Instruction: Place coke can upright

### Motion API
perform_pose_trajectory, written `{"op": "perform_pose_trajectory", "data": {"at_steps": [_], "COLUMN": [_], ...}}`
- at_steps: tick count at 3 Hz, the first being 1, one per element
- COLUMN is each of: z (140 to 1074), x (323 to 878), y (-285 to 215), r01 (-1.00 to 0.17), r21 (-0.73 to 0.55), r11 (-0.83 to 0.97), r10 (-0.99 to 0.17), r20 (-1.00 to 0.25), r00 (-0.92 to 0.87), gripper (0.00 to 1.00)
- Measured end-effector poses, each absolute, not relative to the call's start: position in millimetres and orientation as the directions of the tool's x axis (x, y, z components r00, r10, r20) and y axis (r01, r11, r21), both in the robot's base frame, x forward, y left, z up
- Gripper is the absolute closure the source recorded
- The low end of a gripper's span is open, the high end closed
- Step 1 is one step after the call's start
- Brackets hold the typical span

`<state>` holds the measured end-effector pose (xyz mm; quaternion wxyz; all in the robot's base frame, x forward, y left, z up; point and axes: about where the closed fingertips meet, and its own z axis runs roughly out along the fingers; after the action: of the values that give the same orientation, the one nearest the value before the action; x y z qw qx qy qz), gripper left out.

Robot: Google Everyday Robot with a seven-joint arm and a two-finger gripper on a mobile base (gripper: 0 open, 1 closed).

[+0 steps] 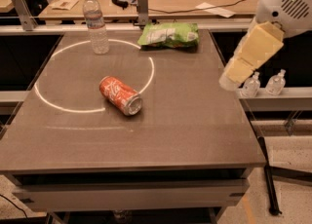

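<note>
The coke can (120, 95) is red with white script and lies on its side left of the table's middle, its silver end facing the front right. It rests on the lower right arc of a white circle marked on the table (195, 121). My arm comes in from the upper right as a white housing and cream links. The gripper (228, 80) is at its lower tip, above the table's right edge, well to the right of the can and apart from it.
A clear plastic water bottle (95, 23) stands upright at the back left, on the circle. A green chip bag (169, 35) lies at the back centre. Two small bottles (263, 84) stand on the rail just right of the table. A cluttered desk lies behind.
</note>
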<state>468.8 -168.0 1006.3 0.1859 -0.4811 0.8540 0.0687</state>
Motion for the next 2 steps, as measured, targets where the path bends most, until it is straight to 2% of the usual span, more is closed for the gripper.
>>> {"op": "perform_pose_trajectory", "data": {"at_steps": [2], "z": [1002.9], "x": [487.3], "y": [-97.4], "r01": [-0.783], "r21": [0.006], "r11": [0.621], "r10": [-0.717], "r20": [-0.398], "r00": [-0.572], "gripper": [0.0]}}
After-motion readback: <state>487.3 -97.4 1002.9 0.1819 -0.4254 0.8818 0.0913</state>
